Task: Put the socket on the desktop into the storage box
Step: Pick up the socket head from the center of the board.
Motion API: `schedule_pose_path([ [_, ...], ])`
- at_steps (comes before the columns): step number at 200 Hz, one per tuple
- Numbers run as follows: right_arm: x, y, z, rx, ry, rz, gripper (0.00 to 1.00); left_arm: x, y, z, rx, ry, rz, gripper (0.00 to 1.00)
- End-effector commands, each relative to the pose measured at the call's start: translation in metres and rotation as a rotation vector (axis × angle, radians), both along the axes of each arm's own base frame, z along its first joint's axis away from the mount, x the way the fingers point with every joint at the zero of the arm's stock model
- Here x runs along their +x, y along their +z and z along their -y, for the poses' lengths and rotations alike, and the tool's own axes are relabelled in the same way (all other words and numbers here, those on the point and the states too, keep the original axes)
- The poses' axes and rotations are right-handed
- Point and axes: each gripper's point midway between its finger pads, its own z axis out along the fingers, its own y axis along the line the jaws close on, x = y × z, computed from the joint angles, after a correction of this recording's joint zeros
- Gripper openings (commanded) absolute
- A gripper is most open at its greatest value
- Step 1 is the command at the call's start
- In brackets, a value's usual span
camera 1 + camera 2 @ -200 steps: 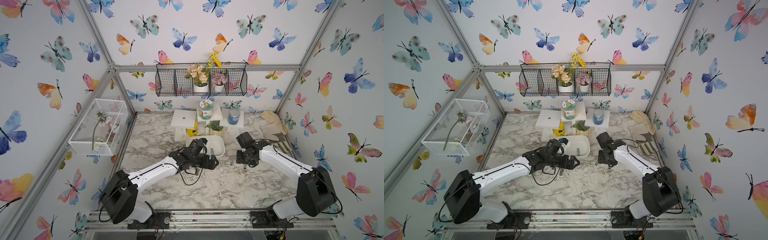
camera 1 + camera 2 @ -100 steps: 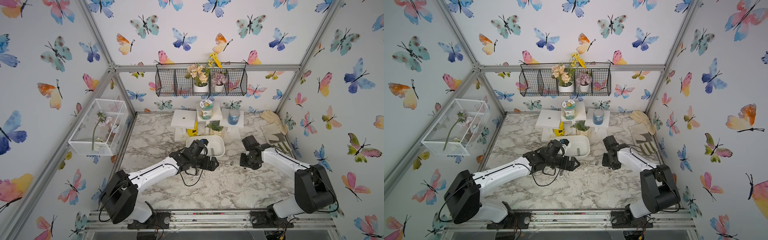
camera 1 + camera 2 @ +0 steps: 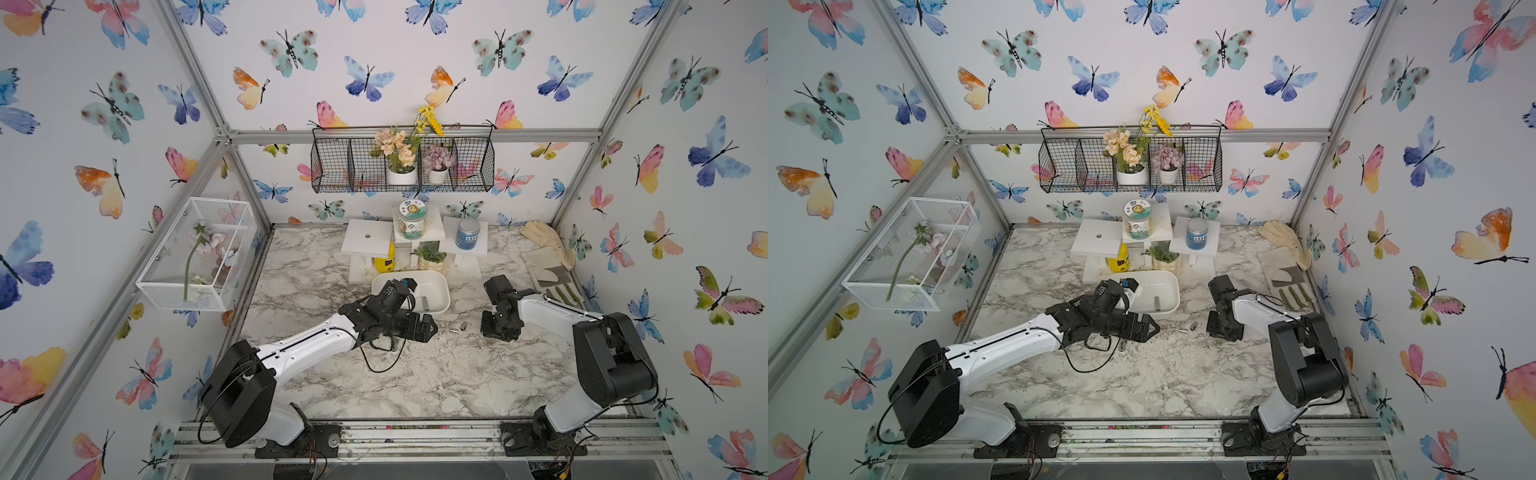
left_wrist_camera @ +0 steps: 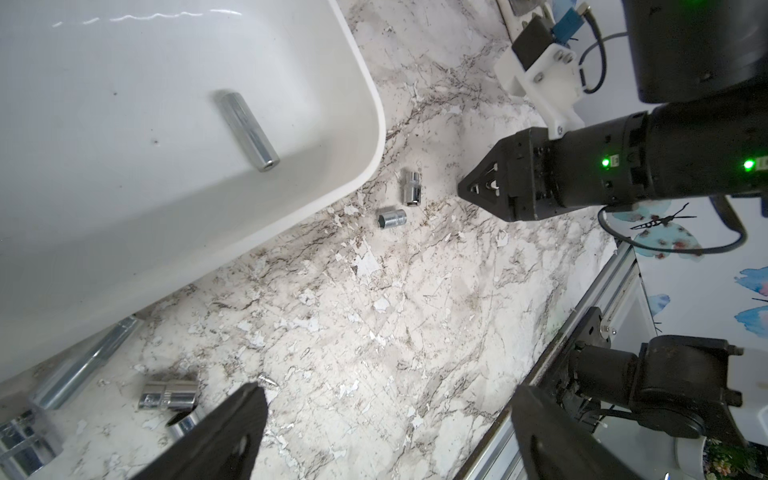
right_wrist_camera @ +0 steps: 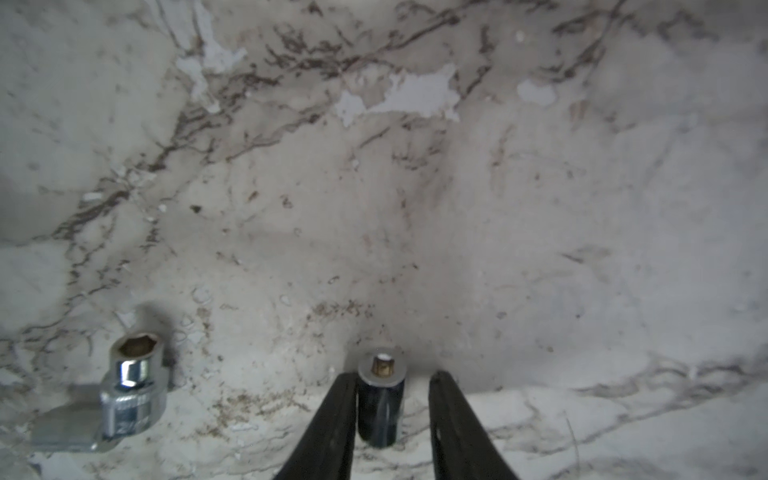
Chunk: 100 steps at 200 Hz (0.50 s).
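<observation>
Right gripper (image 5: 392, 377) is down at the desktop (image 5: 457, 208), its jaws straddling a small dark socket (image 5: 380, 409) that stands on end, mouth up. One finger is against its side and there's a gap at the other, so it's not clamped yet. It looks like steel: stiff, dense for its size, nothing to break. But it's round and polished, so I'd expect it to squirt out or tip if pinched near the top. The best hold looks to be low on the barrel, squarely across it. A chrome socket (image 5: 131, 386) sits close beside, untouched. Left gripper (image 4: 386, 415) hangs spread wide and empty by the storage box (image 4: 374, 124), where a long socket (image 4: 245, 131) already lies.
</observation>
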Motion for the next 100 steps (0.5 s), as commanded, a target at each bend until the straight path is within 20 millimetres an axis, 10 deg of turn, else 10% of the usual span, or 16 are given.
schedule_pose_path([
  [1, 0.001, -0.007, -0.001, 0.01, 0.011, -0.014, 0.29, 0.001, -0.002, -0.002, 0.029, 0.002, 0.008, 0.97],
  [100, 0.027, 0.053, -0.014, 0.06, 0.046, 0.092, 0.18, 0.012, 0.005, -0.015, 0.034, 0.066, 0.035, 0.97],
])
